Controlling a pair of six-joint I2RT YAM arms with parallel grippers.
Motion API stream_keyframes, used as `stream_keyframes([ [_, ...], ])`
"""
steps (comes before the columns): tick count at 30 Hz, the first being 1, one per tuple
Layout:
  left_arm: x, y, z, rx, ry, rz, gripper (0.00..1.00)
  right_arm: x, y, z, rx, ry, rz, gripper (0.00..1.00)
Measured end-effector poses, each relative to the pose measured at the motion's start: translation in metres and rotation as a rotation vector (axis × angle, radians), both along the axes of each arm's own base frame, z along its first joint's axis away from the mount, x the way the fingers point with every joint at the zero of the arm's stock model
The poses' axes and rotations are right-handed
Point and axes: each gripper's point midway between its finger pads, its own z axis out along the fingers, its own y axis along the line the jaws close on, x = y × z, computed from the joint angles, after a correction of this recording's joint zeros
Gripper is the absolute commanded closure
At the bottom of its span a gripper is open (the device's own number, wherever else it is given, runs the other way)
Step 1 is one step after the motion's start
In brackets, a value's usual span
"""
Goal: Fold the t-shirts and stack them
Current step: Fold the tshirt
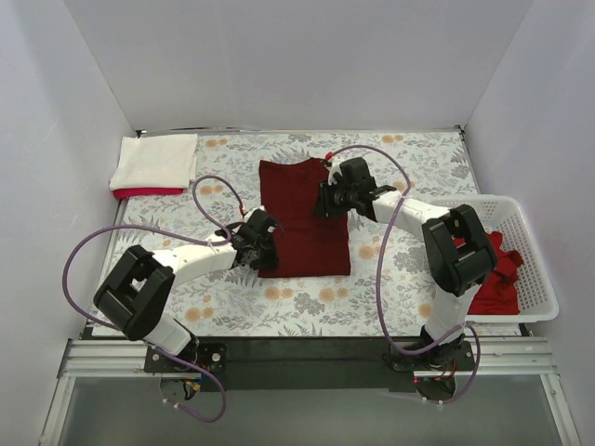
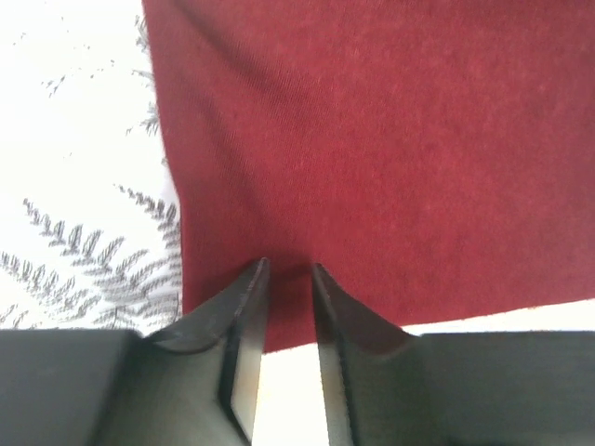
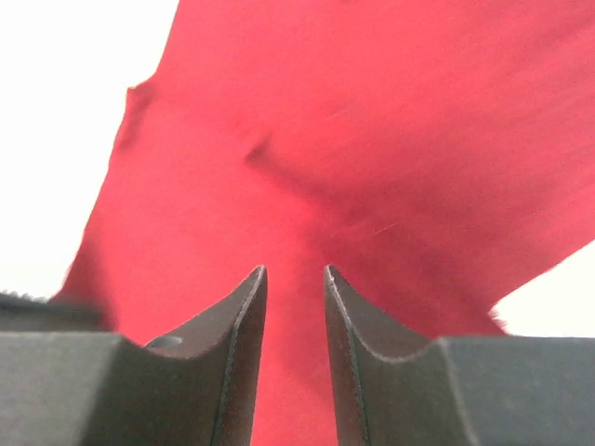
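- Left arm stretched low across the desk [image 1: 307,302], left hand [image 2: 288,268] down at the near left corner of the maroon t-shirt [image 1: 299,223].
- Left fingers [image 2: 244,316] nearly pressed together, only a thin gap, opening at the shirt's hem; the rest of the cloth lies flat ahead of the tips.
- Right arm reaches forward with the elbow up, right hand [image 1: 332,197] at the shirt's far right edge.
- Right fingers [image 3: 237,316] part open above the same shirt, holding nothing, cloth fanning out beyond the tips; that view is blurred.
- Cream-white t-shirt [image 1: 153,160] folded on a brighter red one [image 1: 149,192], well beyond and left of the left hand.
- More red t-shirts [image 1: 497,279] in the basket [image 1: 535,269], nearer and right of the right hand.
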Motion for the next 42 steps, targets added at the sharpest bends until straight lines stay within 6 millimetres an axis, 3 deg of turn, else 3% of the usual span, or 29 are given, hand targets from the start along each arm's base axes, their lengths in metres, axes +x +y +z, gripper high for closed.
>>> stream_keyframes([
  [4, -0.005, 0.002, 0.012, -0.022, -0.003, 0.017, 0.66, -0.053, 0.001, 0.005, 0.059, 0.041, 0.053, 0.54],
  [6, -0.006, 0.003, 0.026, -0.046, -0.021, 0.029, 0.62, -0.079, -0.012, 0.004, 0.066, 0.069, 0.036, 0.49],
  [7, -0.007, 0.003, 0.034, -0.059, -0.035, 0.037, 0.55, -0.093, -0.023, 0.003, 0.069, 0.077, 0.018, 0.47],
  [12, -0.011, 0.007, 0.068, -0.129, -0.089, 0.074, 0.36, -0.136, -0.059, 0.002, 0.083, 0.105, -0.066, 0.36],
  [15, -0.018, 0.012, 0.06, -0.128, -0.065, 0.096, 0.32, -0.156, -0.075, -0.002, 0.098, 0.116, -0.12, 0.32],
  [18, -0.032, 0.022, 0.034, -0.101, 0.006, 0.12, 0.32, -0.174, -0.088, -0.013, 0.096, 0.146, -0.163, 0.3],
  [22, -0.051, 0.036, 0.003, -0.067, 0.102, 0.153, 0.38, -0.186, -0.098, -0.027, 0.082, 0.187, -0.203, 0.31],
  [30, -0.041, 0.029, 0.0, -0.109, 0.099, 0.187, 0.5, -0.185, -0.098, -0.031, 0.09, 0.207, -0.222, 0.33],
  [34, -0.036, 0.026, -0.002, -0.117, 0.094, 0.194, 0.63, -0.184, -0.096, -0.038, 0.092, 0.233, -0.231, 0.34],
  [37, -0.034, 0.025, -0.003, -0.117, 0.093, 0.199, 0.63, -0.183, -0.094, -0.044, 0.089, 0.25, -0.234, 0.35],
  [42, -0.033, 0.024, -0.003, -0.124, 0.092, 0.21, 0.54, -0.179, -0.09, -0.046, 0.108, 0.256, -0.244, 0.36],
])
